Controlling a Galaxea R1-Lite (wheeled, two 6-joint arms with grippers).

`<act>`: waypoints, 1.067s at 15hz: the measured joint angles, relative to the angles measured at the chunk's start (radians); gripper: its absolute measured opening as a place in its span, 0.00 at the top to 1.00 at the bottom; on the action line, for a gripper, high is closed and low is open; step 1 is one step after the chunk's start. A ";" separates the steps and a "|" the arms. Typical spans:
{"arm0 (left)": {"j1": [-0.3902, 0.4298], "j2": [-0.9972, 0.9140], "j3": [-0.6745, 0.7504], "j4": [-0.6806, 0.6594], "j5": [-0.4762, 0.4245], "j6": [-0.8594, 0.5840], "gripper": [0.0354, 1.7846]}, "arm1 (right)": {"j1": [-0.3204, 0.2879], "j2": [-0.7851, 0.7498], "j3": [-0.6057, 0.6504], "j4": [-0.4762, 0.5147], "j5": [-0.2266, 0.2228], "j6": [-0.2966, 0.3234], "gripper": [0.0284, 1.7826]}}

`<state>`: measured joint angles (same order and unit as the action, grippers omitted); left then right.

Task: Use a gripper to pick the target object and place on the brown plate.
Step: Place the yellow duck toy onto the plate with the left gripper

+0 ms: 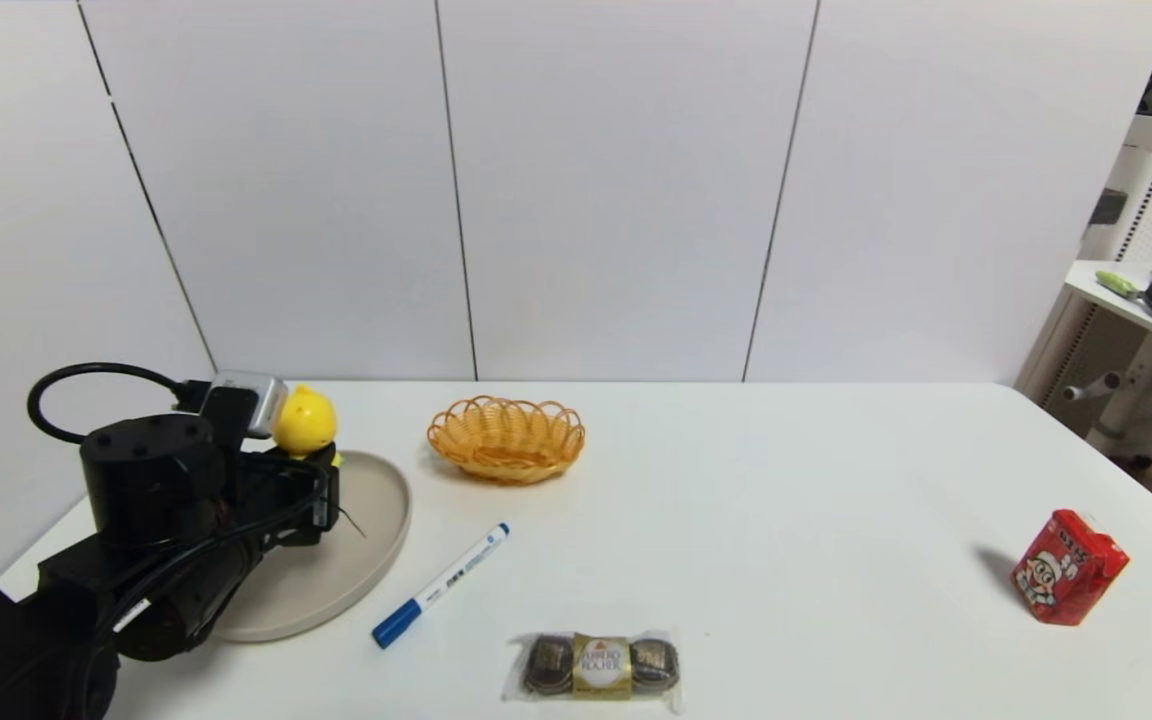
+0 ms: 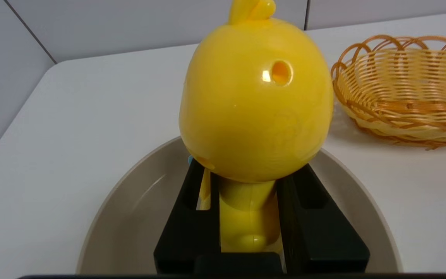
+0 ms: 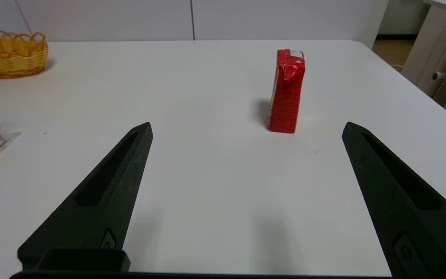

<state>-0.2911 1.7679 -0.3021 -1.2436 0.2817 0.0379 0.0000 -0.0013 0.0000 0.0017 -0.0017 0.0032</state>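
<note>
Left gripper (image 2: 248, 217) jaws clamped on duck (image 2: 256, 104) body over plate (image 1: 376, 540) at 12 o'clock rim; top-heavy, may topple off on release.

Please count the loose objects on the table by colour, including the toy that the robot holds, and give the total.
Yellow: 1, the duck toy, gripped by the left hand over the plate
Beige: 1, the plate
Orange: 1, the woven basket
Blue and white: 1, the marker pen
Gold and brown: 1, the Ferrero Rocher pack
Red: 1, the carton
Total: 6
</note>
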 joint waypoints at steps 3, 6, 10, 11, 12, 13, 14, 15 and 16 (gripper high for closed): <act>0.000 0.071 -0.002 -0.044 0.000 0.003 0.77 | 0.000 0.000 0.000 0.000 0.000 0.000 0.05; 0.000 0.107 -0.007 -0.049 -0.001 0.003 0.73 | 0.000 0.000 0.000 0.000 0.000 0.000 0.05; 0.000 0.122 0.000 -0.040 -0.001 0.003 0.46 | 0.000 0.000 0.000 0.000 0.000 0.000 0.05; 0.000 0.121 0.001 -0.037 -0.002 0.004 0.41 | 0.000 0.000 0.000 0.000 0.000 0.000 0.05; 0.000 0.114 0.004 -0.028 -0.002 0.006 0.36 | 0.000 0.000 0.000 0.000 0.000 0.000 0.05; 0.000 0.099 0.008 -0.018 -0.003 0.010 0.33 | 0.000 0.000 0.000 0.000 0.000 0.000 0.05; 0.000 0.074 0.013 0.002 -0.004 0.014 0.29 | 0.000 0.000 0.000 0.000 0.000 0.000 0.05; -0.001 0.039 0.020 0.033 -0.005 0.023 0.26 | 0.000 0.000 0.000 0.000 0.000 0.000 0.05; -0.002 -0.011 0.027 0.079 -0.006 0.041 0.24 | 0.000 0.000 0.000 0.000 0.000 0.000 0.05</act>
<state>-0.2928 1.7564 -0.2751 -1.1651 0.2760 0.0787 0.0000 -0.0013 0.0000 0.0017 -0.0013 0.0032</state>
